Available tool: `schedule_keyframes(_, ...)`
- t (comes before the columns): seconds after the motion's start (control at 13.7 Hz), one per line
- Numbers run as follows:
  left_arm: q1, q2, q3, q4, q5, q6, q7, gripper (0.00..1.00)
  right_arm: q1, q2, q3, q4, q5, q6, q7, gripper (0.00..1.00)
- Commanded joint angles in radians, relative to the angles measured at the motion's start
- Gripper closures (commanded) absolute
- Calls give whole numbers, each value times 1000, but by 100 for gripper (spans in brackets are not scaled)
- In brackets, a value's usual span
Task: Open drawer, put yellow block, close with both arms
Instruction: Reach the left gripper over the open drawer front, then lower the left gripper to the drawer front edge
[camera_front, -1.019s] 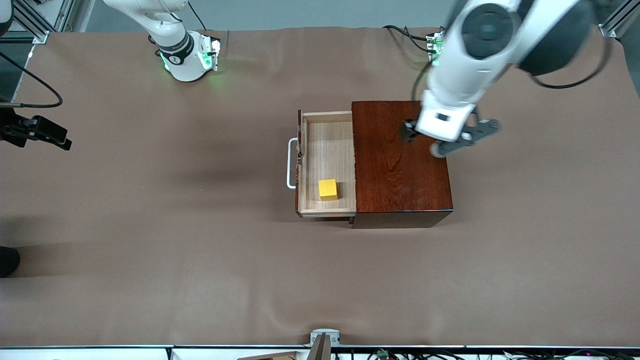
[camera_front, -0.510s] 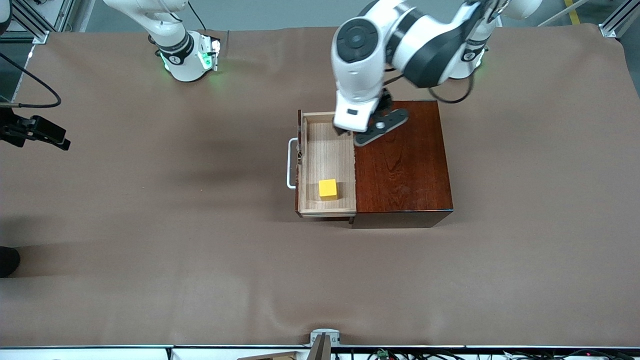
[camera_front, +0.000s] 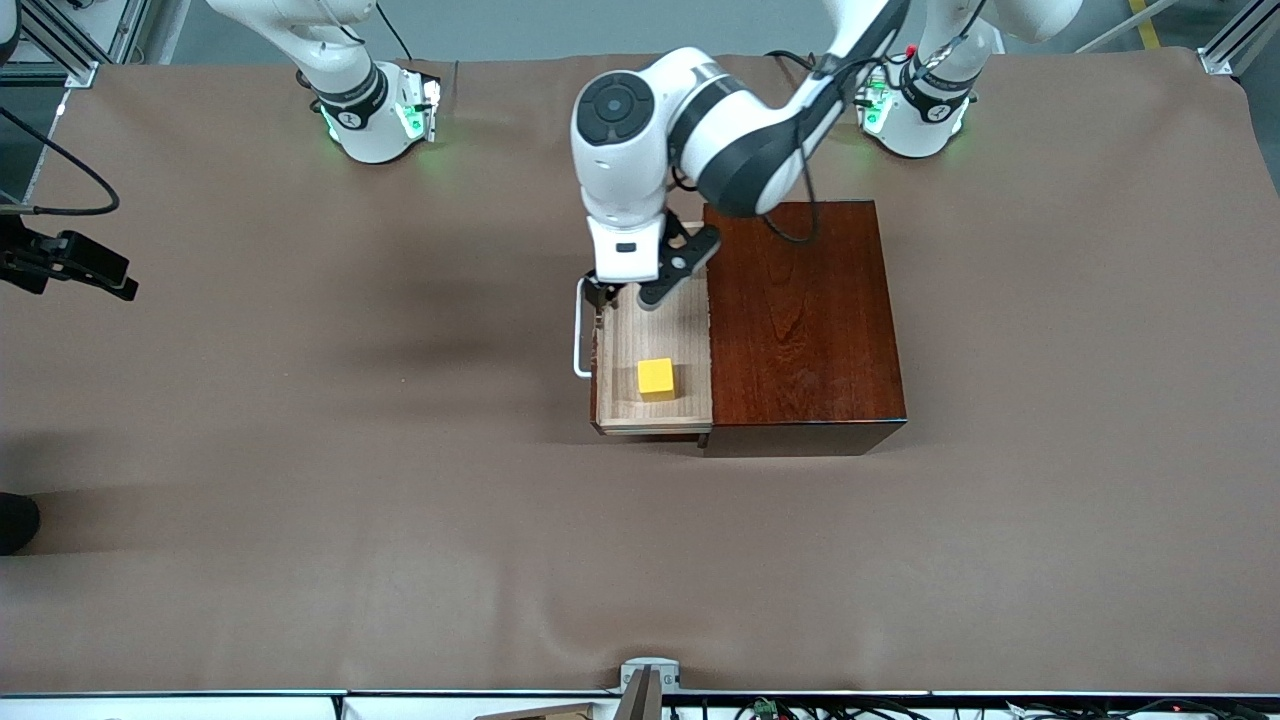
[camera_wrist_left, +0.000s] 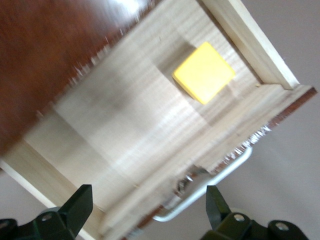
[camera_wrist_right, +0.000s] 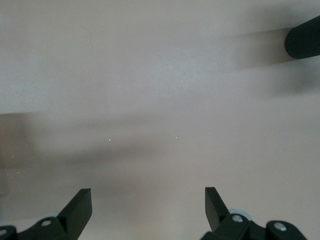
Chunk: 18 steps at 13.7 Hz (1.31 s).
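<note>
The glossy dark mahogany box has its light-wood drawer pulled open, and the small yellow cube lies inside. Only closing remains. The left gripper hovers over the drawer front, fingers wide apart, empty. The right gripper waits over bare table, fingers spread, empty.

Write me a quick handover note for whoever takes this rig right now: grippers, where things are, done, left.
Left gripper: open, empty, over the handle end of the open drawer.
Right gripper: open, empty, over bare table; that arm waits.
Yellow block: in the drawer tray, near the side nearest the front camera.
Done: drawer open, block in.
Left: push the drawer into the box using the left arm.
</note>
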Motion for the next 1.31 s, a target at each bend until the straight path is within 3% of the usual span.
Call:
schedule_keyframes(0.0,-28,38,14,35,4,75,-158,0,-24,-12,19,0,-2,-3,13,0)
schedule_keyframes(0.44,-48,139,21,97,6,263,-559,0,-24,-12,19,1,-2,-6,13,0)
schedule_keyframes(0.73,-49,176,53,100,6,289,-763,0,-24,-12,19,1,-2,-3,13,0)
schedule_keyframes(1.02,-115,216,135,115,4,306,-846,0,-24,-12,19,1,-2,-2,13,0)
schedule_keyframes(1.24,-122,255,139,137,4,312,-849,0,-24,-12,19,1,-2,-2,13,0)
